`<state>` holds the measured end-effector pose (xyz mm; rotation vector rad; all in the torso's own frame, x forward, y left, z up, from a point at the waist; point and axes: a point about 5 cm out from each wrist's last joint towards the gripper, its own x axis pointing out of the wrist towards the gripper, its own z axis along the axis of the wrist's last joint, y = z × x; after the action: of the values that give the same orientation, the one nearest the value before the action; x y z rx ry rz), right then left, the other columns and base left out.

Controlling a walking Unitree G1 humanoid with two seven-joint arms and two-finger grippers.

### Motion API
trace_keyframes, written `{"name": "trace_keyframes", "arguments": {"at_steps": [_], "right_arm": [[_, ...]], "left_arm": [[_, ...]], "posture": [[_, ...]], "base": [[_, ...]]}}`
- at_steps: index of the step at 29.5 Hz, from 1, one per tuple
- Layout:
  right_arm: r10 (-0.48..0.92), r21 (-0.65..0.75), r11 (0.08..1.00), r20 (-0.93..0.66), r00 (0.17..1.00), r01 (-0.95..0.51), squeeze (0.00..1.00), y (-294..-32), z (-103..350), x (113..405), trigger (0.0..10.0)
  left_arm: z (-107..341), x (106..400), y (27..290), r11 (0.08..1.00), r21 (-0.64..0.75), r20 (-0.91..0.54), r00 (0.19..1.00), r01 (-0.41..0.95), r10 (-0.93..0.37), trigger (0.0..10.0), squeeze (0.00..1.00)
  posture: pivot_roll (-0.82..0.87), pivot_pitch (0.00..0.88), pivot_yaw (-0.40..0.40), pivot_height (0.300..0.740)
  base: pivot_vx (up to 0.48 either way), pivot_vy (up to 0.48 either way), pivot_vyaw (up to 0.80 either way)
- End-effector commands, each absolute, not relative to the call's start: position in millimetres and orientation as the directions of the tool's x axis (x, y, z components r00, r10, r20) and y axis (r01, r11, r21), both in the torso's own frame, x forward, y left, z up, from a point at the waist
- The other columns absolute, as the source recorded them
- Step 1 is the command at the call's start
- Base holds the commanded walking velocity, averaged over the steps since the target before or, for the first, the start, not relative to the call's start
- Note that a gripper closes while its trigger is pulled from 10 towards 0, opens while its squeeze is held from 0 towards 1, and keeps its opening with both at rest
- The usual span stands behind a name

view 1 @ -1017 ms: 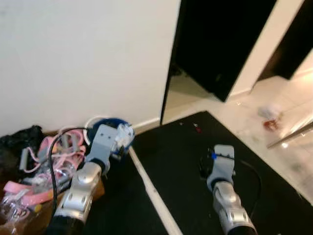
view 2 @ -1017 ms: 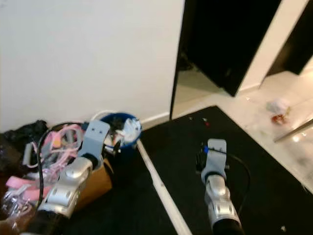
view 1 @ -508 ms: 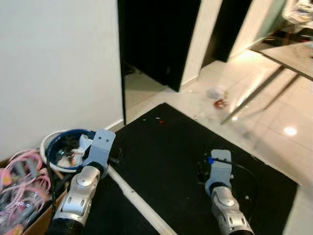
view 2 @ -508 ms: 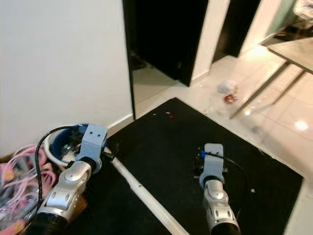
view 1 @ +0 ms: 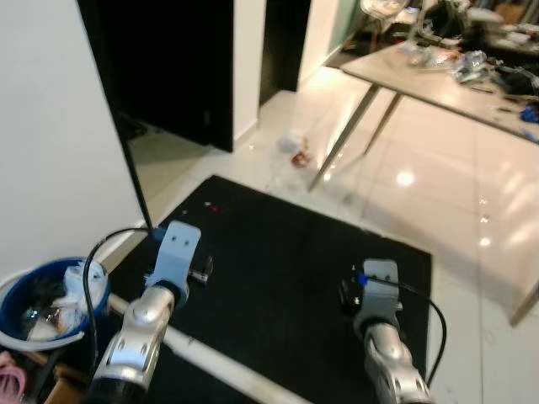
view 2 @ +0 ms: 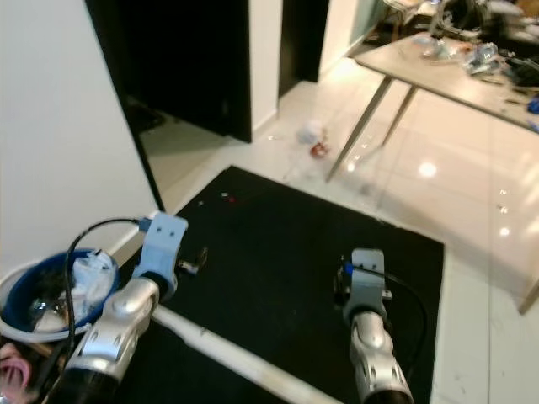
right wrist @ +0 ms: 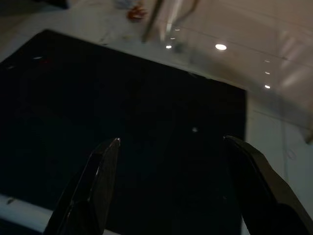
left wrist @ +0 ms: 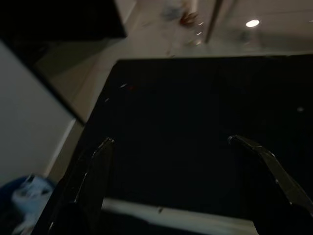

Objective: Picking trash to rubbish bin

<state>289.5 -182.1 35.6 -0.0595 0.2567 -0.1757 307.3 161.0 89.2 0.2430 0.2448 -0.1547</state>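
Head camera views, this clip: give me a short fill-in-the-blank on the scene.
1. Both grippers hang over the ____ mat.
2. The left gripper has its fingers ____.
3. The bin with the blue rim stands on the robot's ____ side.
4. The crumpled trash lies on the pale floor beside a table ____.

Missing: black; open; left; leg

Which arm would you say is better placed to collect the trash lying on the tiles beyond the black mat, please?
Neither clearly: the trash lies far ahead, roughly between the open left gripper and right gripper; if anything, left.
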Motion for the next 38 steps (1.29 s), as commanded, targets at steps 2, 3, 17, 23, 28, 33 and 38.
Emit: {"name": "trace_keyframes", "arguments": {"at_steps": [2,3,17,23,28,33,38], "right_arm": [[-0.183,-0.083,0.983,-0.261,0.948,0.167,0.00,-181,32,286,10.0],[-0.185,-0.083,0.982,-0.261,0.948,0.169,0.00,-181,32,286,10.0],[-0.199,-0.083,0.979,-0.252,0.947,0.184,0.00,-184,34,288,10.0],[-0.211,-0.084,0.977,-0.245,0.946,0.196,0.00,-185,35,288,10.0],[-0.221,-0.087,0.975,-0.241,0.945,0.205,0.00,-187,36,287,10.0],[-0.215,-0.100,0.975,-0.225,0.950,0.197,0.00,-187,38,288,10.0],[-0.221,-0.121,0.973,-0.223,0.950,0.198,0.00,-186,38,288,10.0]], "left_arm": [[87,305,159,0.959,0.207,-0.260,0.956,0.194,-0.137,10.0,0.00],[88,305,158,0.959,0.206,-0.260,0.955,0.196,-0.139,10.0,0.00],[90,306,159,0.960,0.197,-0.250,0.957,0.197,-0.145,10.0,0.00],[92,308,158,0.963,0.187,-0.237,0.960,0.194,-0.147,10.0,0.00],[96,310,157,0.964,0.183,-0.213,0.965,0.194,-0.153,10.0,0.00],[99,310,157,0.965,0.177,-0.193,0.969,0.191,-0.157,10.0,0.00],[103,311,153,0.966,0.136,-0.171,0.965,0.222,-0.197,10.0,0.00]], "posture": [[0.03,0.076,0.002,0.740],[0.03,0.077,0.001,0.740],[0.03,0.079,0.000,0.740],[0.03,0.077,0.004,0.740],[0.03,0.077,0.007,0.740],[0.03,0.082,0.008,0.740],[0.03,0.081,0.009,0.740]], "base": [[0.000,0.000,-0.80],[0.000,0.000,-0.80],[0.000,0.000,-0.80],[0.000,0.000,-0.80],[0.000,0.000,-0.80],[0.000,0.000,-0.57],[0.000,0.000,0.00]]}}
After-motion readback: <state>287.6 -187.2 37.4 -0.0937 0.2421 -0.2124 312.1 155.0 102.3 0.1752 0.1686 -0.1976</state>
